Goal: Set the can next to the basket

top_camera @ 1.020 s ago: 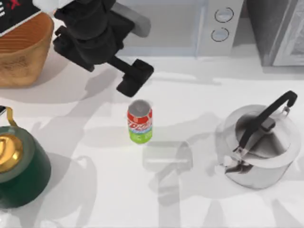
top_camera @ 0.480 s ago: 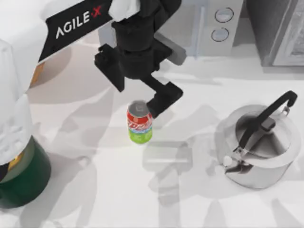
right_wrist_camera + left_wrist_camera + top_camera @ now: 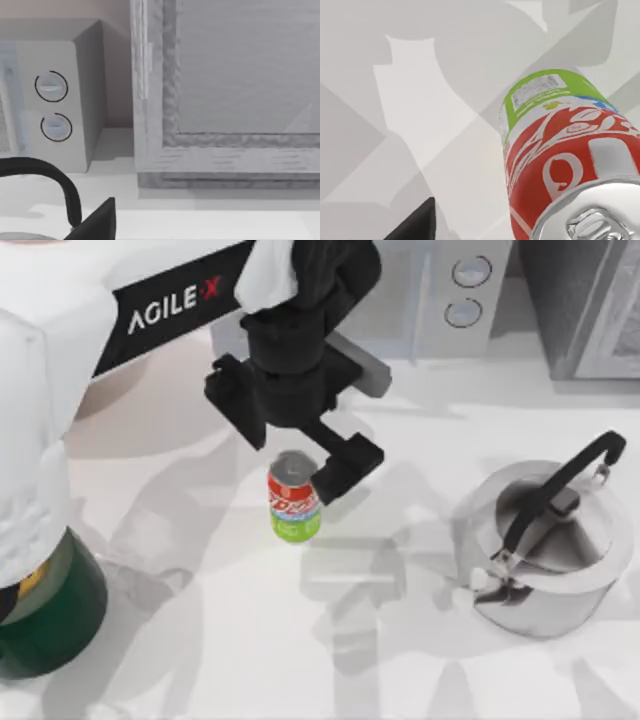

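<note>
One can (image 3: 294, 502) upright mid-table | left tool (image 3: 297, 457) straddling its top

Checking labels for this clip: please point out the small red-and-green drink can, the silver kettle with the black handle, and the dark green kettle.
Small red-and-green drink can (image 3: 294, 502): top view, red band.
Silver kettle with black handle (image 3: 560, 590): top view, steel body.
Dark green kettle (image 3: 55, 625): top view, green wall.

White letters reading AGILE, followed by a red X, run along the black band of the left arm (image 3: 175, 305), while the can (image 3: 294, 497) carries white script on its red band that cannot be read
</note>
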